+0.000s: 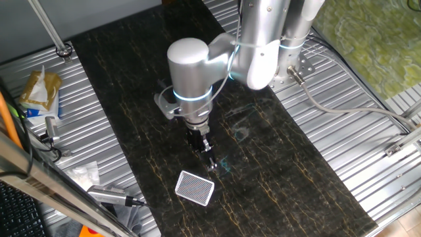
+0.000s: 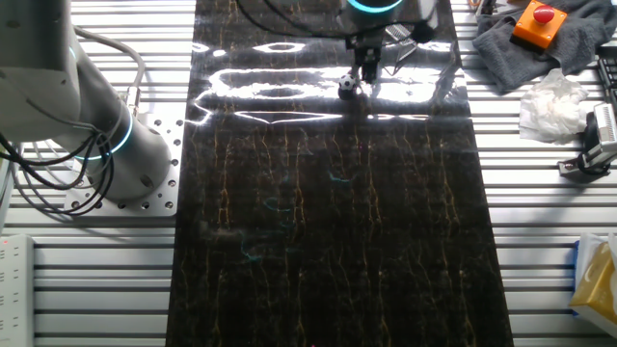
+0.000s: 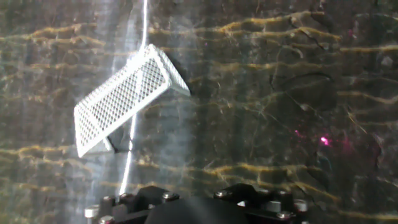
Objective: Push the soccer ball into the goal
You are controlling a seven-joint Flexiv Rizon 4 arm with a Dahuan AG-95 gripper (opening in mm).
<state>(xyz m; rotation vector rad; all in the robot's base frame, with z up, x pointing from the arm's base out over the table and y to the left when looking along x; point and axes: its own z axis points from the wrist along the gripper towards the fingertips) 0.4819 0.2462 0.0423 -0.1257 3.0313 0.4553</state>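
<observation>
- The small black-and-white soccer ball (image 2: 347, 85) shows only in the other fixed view, at the far end of the dark marble-patterned mat (image 2: 328, 222), just left of the black two-finger gripper (image 2: 367, 75). Whether they touch cannot be told.
- In the one fixed view the ball is hidden behind the gripper (image 1: 209, 161), whose tips hang low over the mat, a short way up and right of the goal (image 1: 195, 188).
- The small white-rimmed goal with fine dark mesh netting (image 3: 127, 99) appears in the hand view as a slanted wire-mesh wedge, up and left of the hand's black body, which fills the bottom edge.
- The pincer is open, though the fingers look narrow and close together.
- To push well, I judge the fingers should stay low, behind the ball's centre and in line with the goal mouth.
- The ball is round and the glossy mat is slick, so a slow, steady push seems wise; an off-centre nudge would likely roll it past the light mesh frame.
- Ribbed aluminium table (image 1: 342, 131) flanks the mat.
</observation>
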